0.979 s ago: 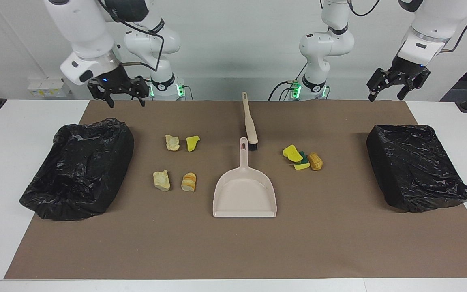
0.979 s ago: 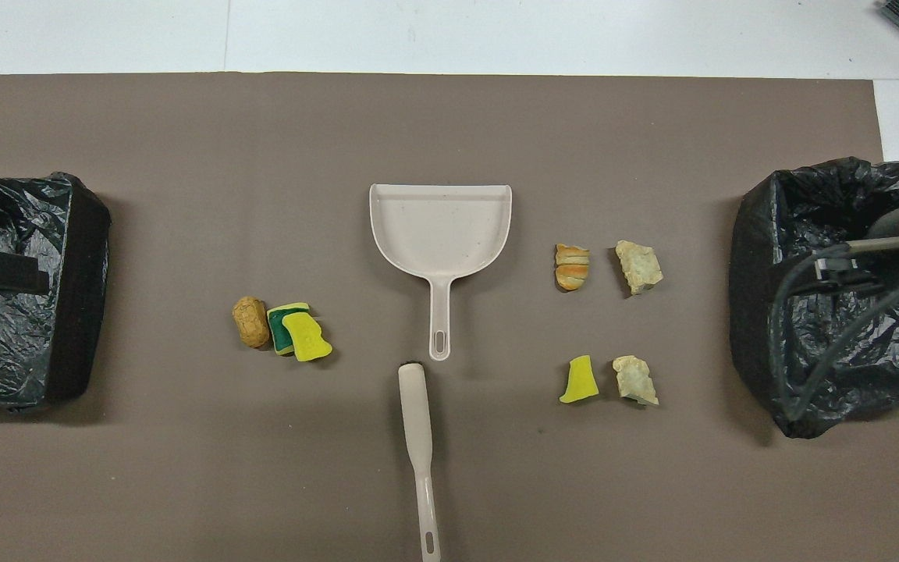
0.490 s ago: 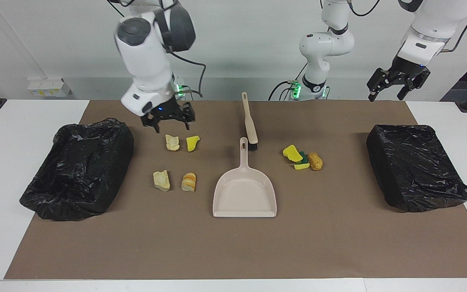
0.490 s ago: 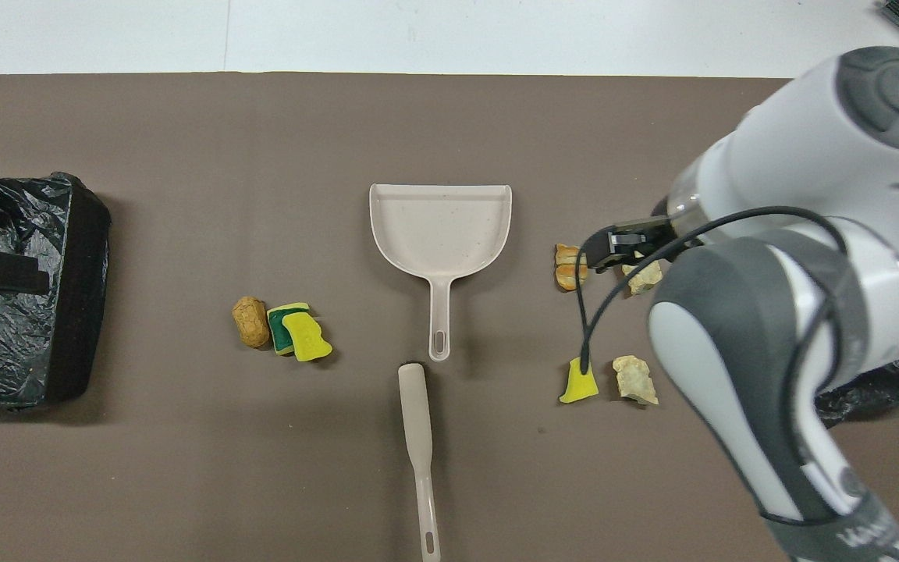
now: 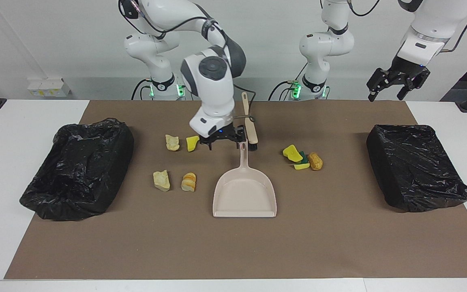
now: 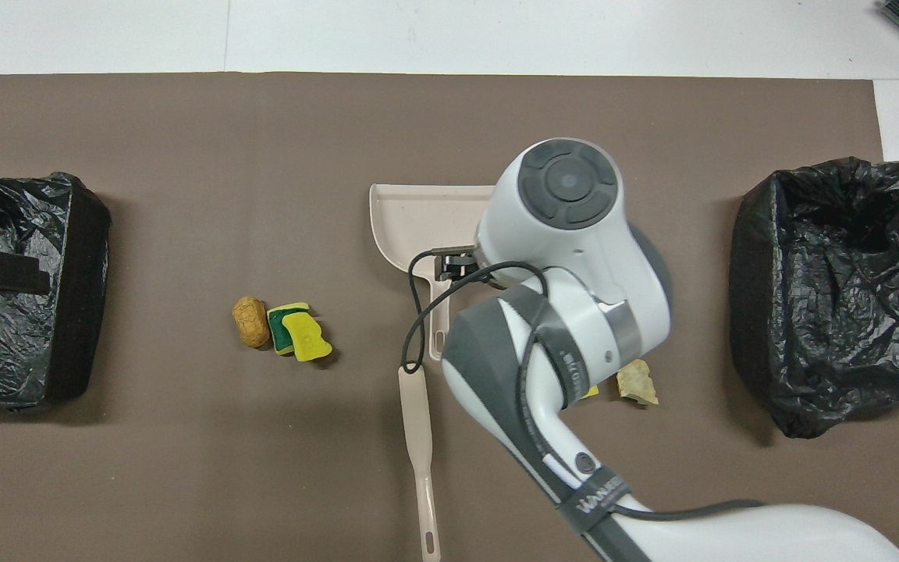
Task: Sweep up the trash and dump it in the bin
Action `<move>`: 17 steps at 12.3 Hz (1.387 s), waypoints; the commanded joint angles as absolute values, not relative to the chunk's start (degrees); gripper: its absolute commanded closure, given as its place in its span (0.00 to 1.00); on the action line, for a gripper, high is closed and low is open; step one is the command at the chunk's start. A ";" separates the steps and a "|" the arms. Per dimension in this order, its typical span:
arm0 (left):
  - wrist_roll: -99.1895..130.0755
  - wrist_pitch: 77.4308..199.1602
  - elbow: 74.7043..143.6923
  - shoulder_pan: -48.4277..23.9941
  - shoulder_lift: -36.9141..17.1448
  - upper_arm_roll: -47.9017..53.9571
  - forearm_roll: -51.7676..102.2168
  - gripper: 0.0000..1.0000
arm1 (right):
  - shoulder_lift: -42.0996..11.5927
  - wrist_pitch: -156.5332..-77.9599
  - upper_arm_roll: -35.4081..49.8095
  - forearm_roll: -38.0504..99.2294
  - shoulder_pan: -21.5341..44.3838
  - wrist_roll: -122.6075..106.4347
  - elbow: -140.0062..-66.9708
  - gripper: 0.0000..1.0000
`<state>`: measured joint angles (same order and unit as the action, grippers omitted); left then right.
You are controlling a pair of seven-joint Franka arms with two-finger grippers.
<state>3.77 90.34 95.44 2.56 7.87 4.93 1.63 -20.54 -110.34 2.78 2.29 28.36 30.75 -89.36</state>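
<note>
**Right gripper well above the dustpan handle, trash still on the mat**

The right gripper hangs well above the brown mat, over the top of the dustpan handle and the brush head. Its fingers are spread apart and hold nothing. In the overhead view the right arm covers part of the dustpan and most of the trash at that end.

The left gripper waits up in the air over the table edge at the left arm's end, fingers open and empty. Only a dark part of it shows in the overhead view, over the bin there.

The trash lies in 2 groups on the mat. 4 scraps sit between the dustpan and the bin at the right arm's end: a tan chunk and a yellow piece nearer the robots, a beige chunk and an orange-streaked chunk farther from them. 3 more scraps touch one another between the dustpan and the second bin: a yellow sponge, a yellow-green sponge and a tan chunk.

The brush lies nearer the robots than the dustpan, its black bristles close to the dustpan handle's tip. Both bins are lined with black bags.
</note>
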 commanded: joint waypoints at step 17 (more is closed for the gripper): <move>4.04 90.88 98.69 1.93 10.37 5.01 2.11 0.00 | -19.17 -120.15 2.55 -2.03 31.04 30.71 -96.33 1.00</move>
